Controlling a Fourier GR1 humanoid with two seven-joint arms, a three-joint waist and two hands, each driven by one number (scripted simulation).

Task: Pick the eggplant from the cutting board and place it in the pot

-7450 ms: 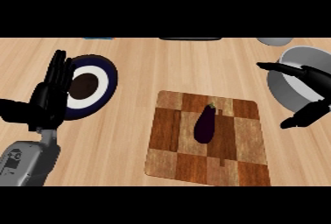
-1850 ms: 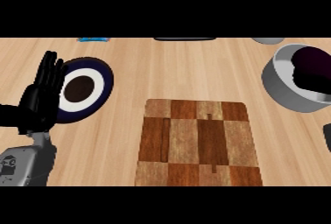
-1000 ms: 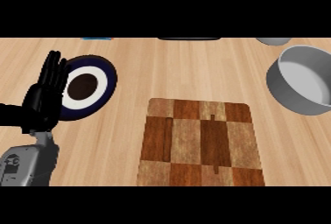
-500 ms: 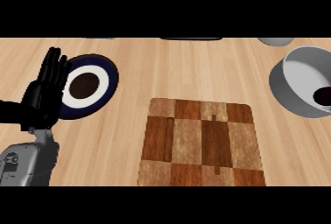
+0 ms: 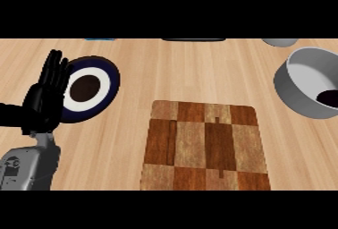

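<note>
A wide stretch of bare wooden counter (image 5: 191, 71) is seen across the upper middle of the frame, between the plate at the left and the pot at the right. The checkered cutting board (image 5: 206, 145) lies in the lower centre, its lower edge cut off by the frame's bottom; nothing is seen on its surface. The grey pot (image 5: 310, 82) is placed at the right edge of the frame, partly cut off, well apart from the board's upper right corner. At the top edge, parts of a dark flat object (image 5: 193, 40), a small blue object (image 5: 100, 39) and a grey rounded object (image 5: 282, 42) are only just visible.

The eggplant (image 5: 328, 97) is seen as a dark purple rounded shape inside the pot, low against its inner wall, at the right edge of the frame; only part of it is shown.

The left hand (image 5: 45, 96) is held open at the left of the frame, fingers straight and pointing upward, holding nothing. It overlaps the left rim of the dark blue and white plate (image 5: 92, 87). The right hand is not shown.
</note>
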